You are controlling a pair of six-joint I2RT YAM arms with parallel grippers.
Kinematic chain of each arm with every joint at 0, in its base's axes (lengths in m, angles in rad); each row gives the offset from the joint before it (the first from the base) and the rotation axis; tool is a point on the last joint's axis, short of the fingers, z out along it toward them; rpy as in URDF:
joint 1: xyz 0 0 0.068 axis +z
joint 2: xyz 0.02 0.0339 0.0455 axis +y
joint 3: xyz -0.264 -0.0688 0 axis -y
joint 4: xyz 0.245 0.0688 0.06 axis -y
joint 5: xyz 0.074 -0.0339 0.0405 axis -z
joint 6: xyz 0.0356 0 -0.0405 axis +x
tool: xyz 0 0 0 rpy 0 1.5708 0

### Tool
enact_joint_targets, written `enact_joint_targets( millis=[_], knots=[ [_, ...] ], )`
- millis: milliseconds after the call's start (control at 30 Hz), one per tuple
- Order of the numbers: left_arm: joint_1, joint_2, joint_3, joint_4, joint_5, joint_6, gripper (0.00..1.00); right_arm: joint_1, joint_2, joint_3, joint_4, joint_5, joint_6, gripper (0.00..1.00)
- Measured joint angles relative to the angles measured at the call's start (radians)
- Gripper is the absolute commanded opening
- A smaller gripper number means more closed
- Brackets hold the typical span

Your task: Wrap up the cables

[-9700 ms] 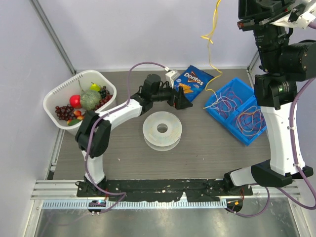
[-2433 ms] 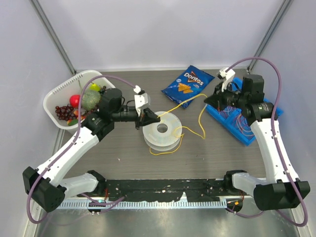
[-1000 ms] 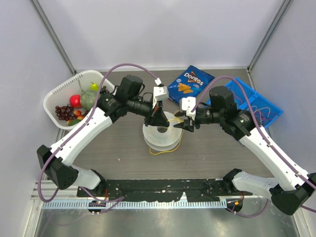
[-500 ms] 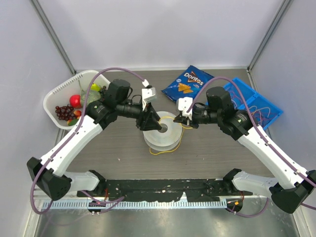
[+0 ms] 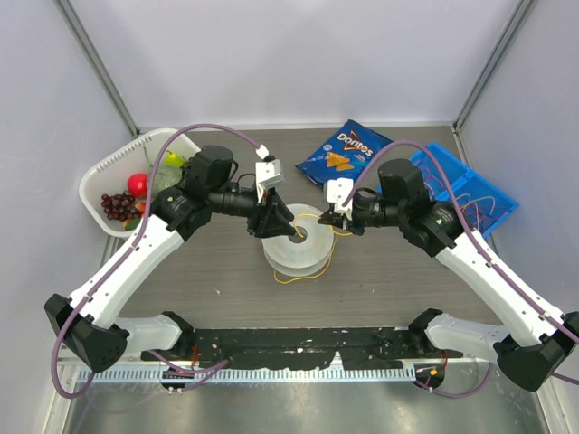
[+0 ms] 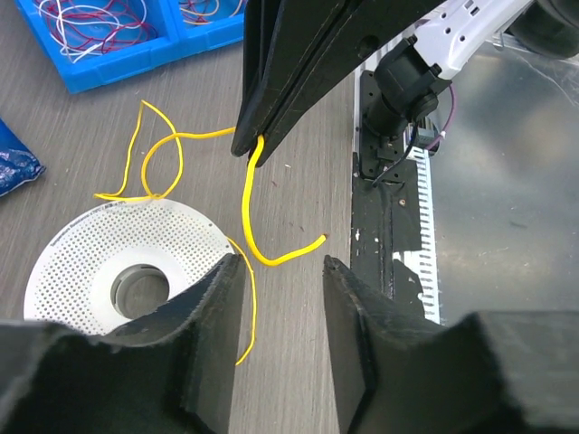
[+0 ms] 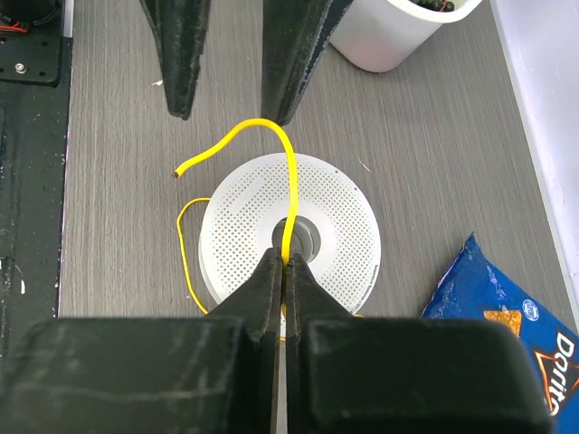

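Pulled back left since 1 s ago, L gripper [image 6: 280,271] sits part-open, empty; R gripper [image 7: 283,264] (jaws fully closed) pinches yellow cable [image 7: 288,176] above spool [image 7: 339,226].

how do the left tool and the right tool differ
The left tool is open, gripping nothing; the right tool is shut on the yellow cable. The left tool reaches in from the left of the spool, the right tool from its right. Both hang high over the spool.
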Motion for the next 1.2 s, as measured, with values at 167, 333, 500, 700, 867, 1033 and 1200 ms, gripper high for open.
enact_joint_targets(
  millis=[167,333,500,700,867,1033,1200],
  knots=[
    [0.0,0.011,0.002,0.015,0.0,-0.039,0.34,0.0,-0.009,0.0,0.0,-0.005,-0.006,0.01],
    [0.0,0.041,0.005,0.044,0.0,-0.087,0.13,0.0,-0.013,0.0,-0.001,-0.012,-0.007,0.01],
    [0.0,0.055,0.005,0.08,0.0,-0.132,0.0,0.001,-0.013,0.0,0.0,-0.018,-0.008,0.01],
    [0.0,0.043,-0.046,0.229,-0.003,-0.265,0.0,0.001,-0.013,-0.008,0.019,-0.018,0.045,0.07],
    [0.001,-0.006,-0.169,0.381,-0.066,-0.418,0.0,0.001,-0.013,-0.027,0.053,-0.01,0.133,0.3],
    [0.001,-0.053,-0.245,0.486,-0.183,-0.526,0.0,0.001,-0.017,-0.029,0.074,0.027,0.19,0.69],
    [0.001,-0.082,-0.256,0.55,-0.287,-0.585,0.0,0.001,-0.046,-0.045,0.111,0.086,0.225,0.8]
  ],
)
